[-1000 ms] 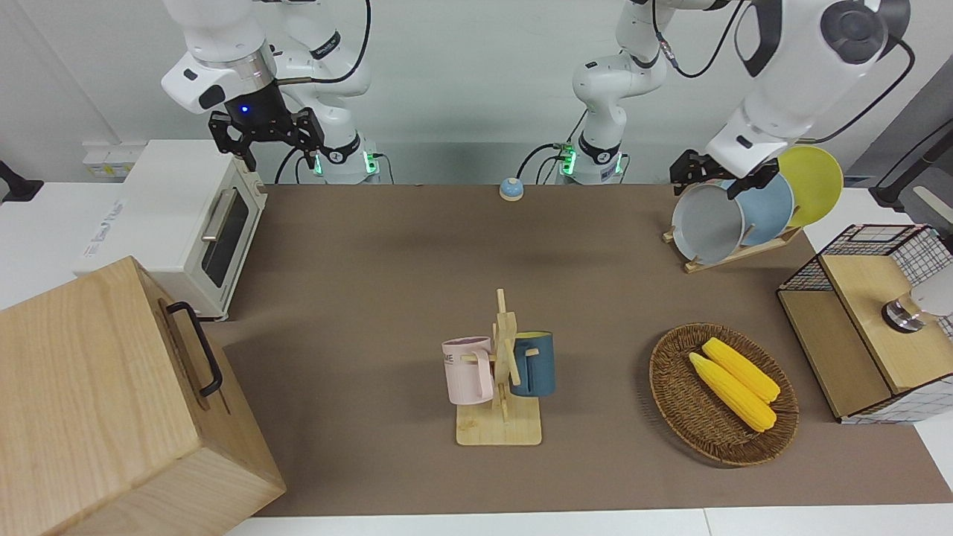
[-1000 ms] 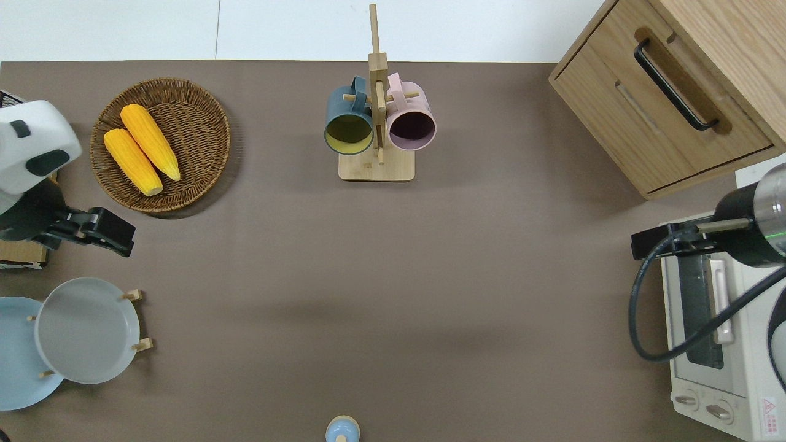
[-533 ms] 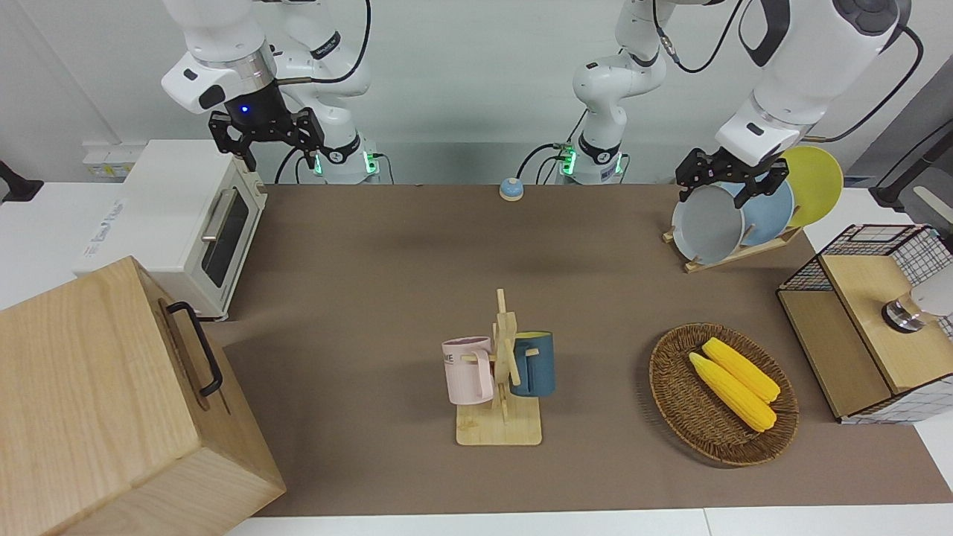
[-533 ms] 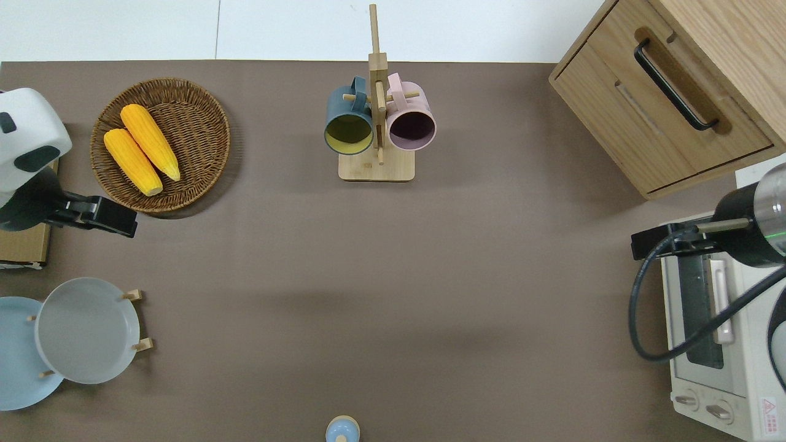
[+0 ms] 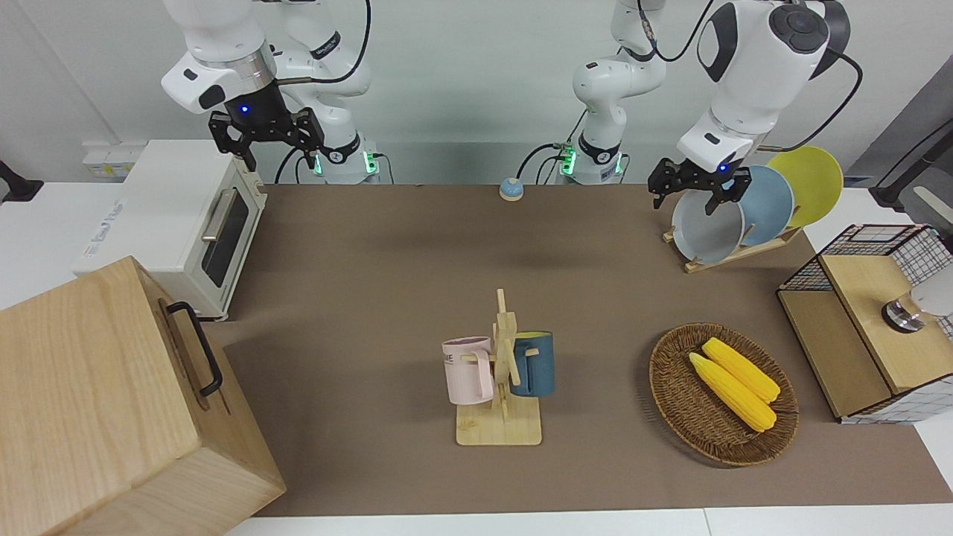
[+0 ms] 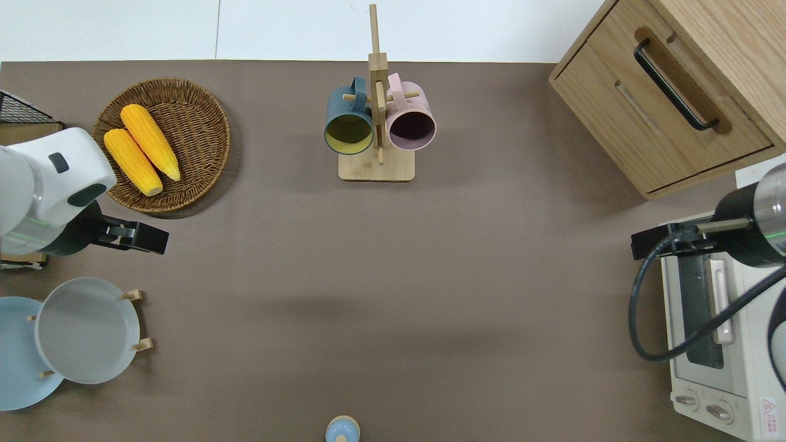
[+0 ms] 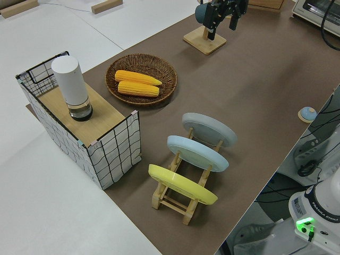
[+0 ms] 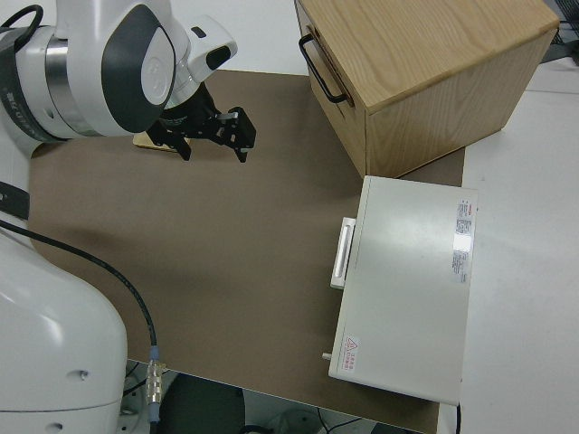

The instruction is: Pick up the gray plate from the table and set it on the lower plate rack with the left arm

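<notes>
Brown matting is covering the counter [image 6: 430,276] under two white arms. Going across the overhead view from the left arm's end, a pale blue plate [image 6: 15,356] and the gray plate [image 6: 86,331] are standing side by side, tilted, in the slots of the lower plate rack [image 6: 138,345]; the side view is showing a yellow plate [image 7: 180,185] in the slot at the rack's opposite end from the gray one, the blue plate sitting between the two. The left claw [image 6: 144,238] is hanging empty in the air, fingers spread, over bare counter between the gray plate and a wicker basket [image 6: 202,123], touching neither. Two yellow corn cobs [image 6: 141,147] are lying in that basket, farther from the robots than the rack. A wire-sided wooden box [image 5: 867,335] is sitting at the counter's edge next to the basket. Midway along, a wooden mug tree [image 6: 376,92] is carrying a dark blue mug [image 6: 349,123] and a pink mug [image 6: 412,121], while a small blue bell [image 6: 341,428] is sitting close to the robots' edge. At the other end, a wooden cabinet [image 6: 675,92] and a white toaster oven [image 6: 718,344] are standing together, and the right arm is parked with its right claw [image 5: 266,134] spread open.
</notes>
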Robot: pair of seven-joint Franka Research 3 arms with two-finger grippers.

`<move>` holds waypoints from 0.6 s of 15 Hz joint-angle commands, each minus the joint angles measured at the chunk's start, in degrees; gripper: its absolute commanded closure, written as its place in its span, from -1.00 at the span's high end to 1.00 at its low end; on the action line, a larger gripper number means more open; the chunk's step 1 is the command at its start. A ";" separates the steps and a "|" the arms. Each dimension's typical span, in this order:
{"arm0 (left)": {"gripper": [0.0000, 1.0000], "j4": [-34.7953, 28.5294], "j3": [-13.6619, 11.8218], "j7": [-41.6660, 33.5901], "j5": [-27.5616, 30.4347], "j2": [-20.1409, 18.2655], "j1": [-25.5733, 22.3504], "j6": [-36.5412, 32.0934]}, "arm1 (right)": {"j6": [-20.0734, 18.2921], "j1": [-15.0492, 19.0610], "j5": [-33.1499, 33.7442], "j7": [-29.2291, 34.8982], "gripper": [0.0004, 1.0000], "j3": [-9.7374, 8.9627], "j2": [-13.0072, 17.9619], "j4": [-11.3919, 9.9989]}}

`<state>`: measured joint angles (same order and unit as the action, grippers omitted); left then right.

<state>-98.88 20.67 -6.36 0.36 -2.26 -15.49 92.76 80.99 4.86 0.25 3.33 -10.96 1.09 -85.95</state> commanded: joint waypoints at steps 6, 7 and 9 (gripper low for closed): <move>1.00 -5.01 -0.46 -0.50 0.60 -3.10 0.29 3.48 | -0.83 0.41 -0.43 0.01 0.98 -0.29 0.14 0.35; 1.00 -4.92 -0.46 -0.59 0.52 -3.10 0.37 3.48 | -0.83 0.41 -0.43 0.01 0.98 -0.38 0.14 0.35; 1.00 -4.92 -0.37 -0.59 0.52 -3.10 0.20 3.39 | -0.83 0.41 -0.43 -0.08 0.98 -0.38 0.14 0.35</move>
<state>-101.72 20.63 -6.36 0.36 -3.46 -15.41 95.01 80.99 4.86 0.25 3.33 -10.96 1.09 -85.95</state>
